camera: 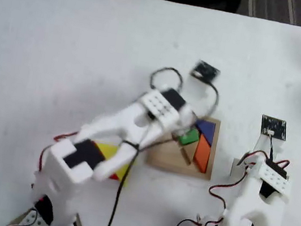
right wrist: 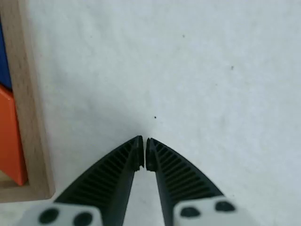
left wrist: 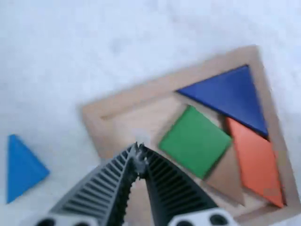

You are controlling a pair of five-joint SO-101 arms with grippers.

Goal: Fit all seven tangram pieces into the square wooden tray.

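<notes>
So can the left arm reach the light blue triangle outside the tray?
Probably yes: the light blue triangle lies on bare table beside the tray, close to the shut left pincer, nothing between them.

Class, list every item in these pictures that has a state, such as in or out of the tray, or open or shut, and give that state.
Wooden tray: partly filled.
Dark blue triangle: in tray, at a corner.
Green square: in tray.
Orange piece: in tray, along an edge.
Light blue triangle: out, on table.
Yellow piece: out, on table.
Left gripper: jaws shut, empty, over tray.
Right gripper: jaws shut, empty, beside tray.
</notes>
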